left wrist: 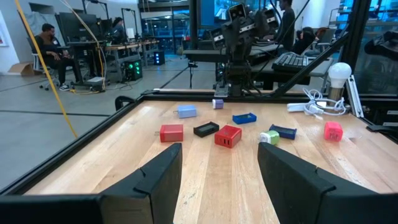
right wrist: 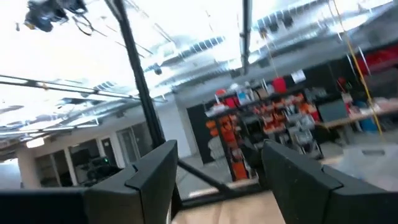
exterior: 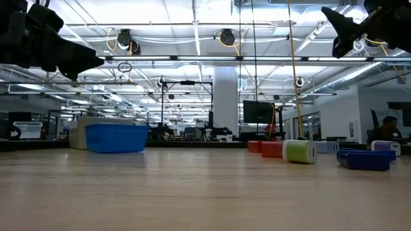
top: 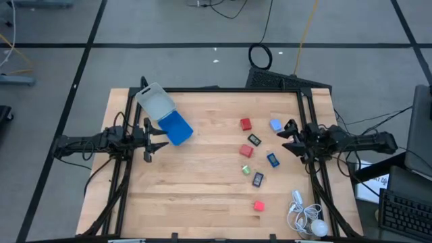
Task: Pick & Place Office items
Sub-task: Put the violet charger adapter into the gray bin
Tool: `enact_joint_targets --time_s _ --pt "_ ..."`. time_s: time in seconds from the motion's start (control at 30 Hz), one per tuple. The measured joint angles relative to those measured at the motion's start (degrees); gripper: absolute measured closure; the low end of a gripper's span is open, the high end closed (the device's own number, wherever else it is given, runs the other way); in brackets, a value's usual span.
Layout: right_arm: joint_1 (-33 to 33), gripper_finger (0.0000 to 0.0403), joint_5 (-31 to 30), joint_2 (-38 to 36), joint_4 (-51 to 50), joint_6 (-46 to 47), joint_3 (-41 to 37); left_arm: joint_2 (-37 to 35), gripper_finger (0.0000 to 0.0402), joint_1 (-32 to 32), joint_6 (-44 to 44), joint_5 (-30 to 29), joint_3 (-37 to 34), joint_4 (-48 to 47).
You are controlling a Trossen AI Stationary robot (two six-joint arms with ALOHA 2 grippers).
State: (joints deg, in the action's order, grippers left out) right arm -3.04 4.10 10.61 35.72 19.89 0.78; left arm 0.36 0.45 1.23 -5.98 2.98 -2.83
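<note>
Taking the blue tray (top: 178, 127) as the landmark, the left gripper (top: 154, 140) hovers just to its left above the table (top: 189, 196), fingers spread apart and holding nothing; a careless swing toward the pieces could clip the tray or the clear plastic box (top: 154, 102) that lies tilted against the tray's far end and shove both out of place. To the right of the tray, well apart from it, the office items are scattered: a red block (top: 246, 124), a dark piece (top: 254, 140), another red block (top: 246, 150), a green piece (top: 246, 169), a blue piece (top: 272, 159), a second dark piece (top: 258, 179), a pale blue piece (top: 275, 125), and a third red block (top: 258, 206) nearest the front. They are small and closely grouped, so fingers descending on one may nudge a neighbour or pinch two together. Farthest right from the tray, the right gripper (top: 289, 138) hangs raised beside the pale blue piece, fingers parted and empty; its wrist camera looks up into the room, so it would approach without sight of the pieces. The white corded gadget (top: 305, 216) could snag it.
</note>
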Motion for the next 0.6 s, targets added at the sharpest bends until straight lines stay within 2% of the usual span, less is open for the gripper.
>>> enact_joint_targets --time_s 0.13,0.23,0.33,0.43,0.53,0.6 --pt "-0.9 0.0159 -3.5 4.3 3.7 -3.0 0.3 0.0 0.0188 0.0 0.0 0.0 0.0 0.0" --pt "-0.7 0.0134 -7.1 6.7 -1.2 -5.7 3.6 0.0 0.0188 0.0 0.0 0.0 0.0 0.0" --pt "-0.7 0.0109 -10.4 10.0 -14.8 -8.1 10.6 0.0 0.0188 0.0 0.0 0.0 0.0 0.0" --pt "-0.7 0.0095 -17.9 13.8 -31.6 -8.2 22.6 0.0 0.0188 0.0 0.0 0.0 0.0 0.0" --pt "-0.7 0.0094 -27.1 20.6 -52.9 -2.8 33.8 0.0 0.0188 0.0 0.0 0.0 0.0 0.0" --pt "-0.7 0.0098 -30.2 25.6 -65.5 2.0 40.7 0.0 0.0188 0.0 0.0 0.0 0.0 0.0"
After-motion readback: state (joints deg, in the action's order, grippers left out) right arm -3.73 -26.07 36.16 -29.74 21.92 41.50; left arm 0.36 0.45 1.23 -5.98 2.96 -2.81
